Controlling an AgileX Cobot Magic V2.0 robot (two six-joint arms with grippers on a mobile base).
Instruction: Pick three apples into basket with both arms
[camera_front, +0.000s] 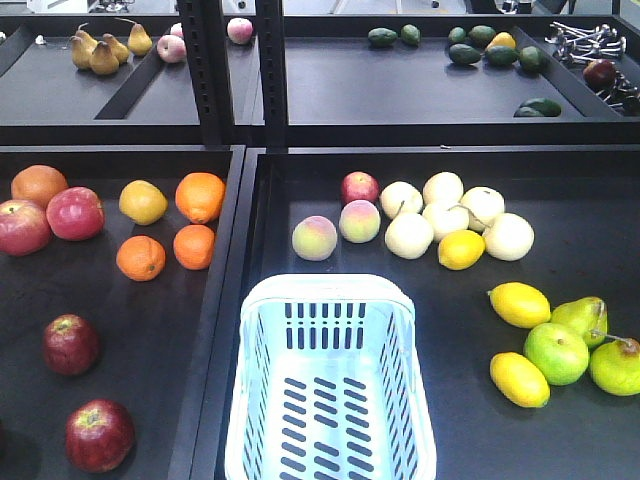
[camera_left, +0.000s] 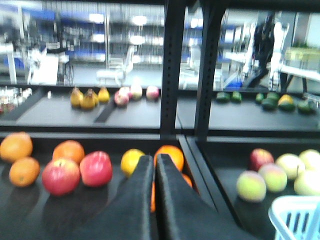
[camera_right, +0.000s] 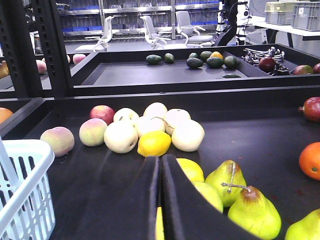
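Two dark red apples lie at the front of the left tray, one (camera_front: 70, 343) behind the other (camera_front: 99, 434). A third dark red apple (camera_front: 600, 72) rests on the back right shelf beside metal utensils, also visible in the right wrist view (camera_right: 266, 63). The pale blue-white basket (camera_front: 262, 330) stands empty at the front centre; its corner shows in the left wrist view (camera_left: 295, 217) and its rim in the right wrist view (camera_right: 22, 150). My left gripper (camera_left: 154, 159) is shut and empty, held level and pointing toward the oranges. Shut and empty as well, my right gripper (camera_right: 161, 159) is held level, pointing toward lemons and pears. Neither arm appears in the front view.
Two brighter red apples (camera_front: 75, 213) and oranges (camera_front: 200, 196) fill the back of the left tray. Peaches (camera_front: 315, 238), pale fruit (camera_front: 443, 190), lemons (camera_front: 519, 304) and green pears (camera_front: 556, 352) surround the basket in the right tray. A black upright post (camera_front: 272, 70) divides the back shelves.
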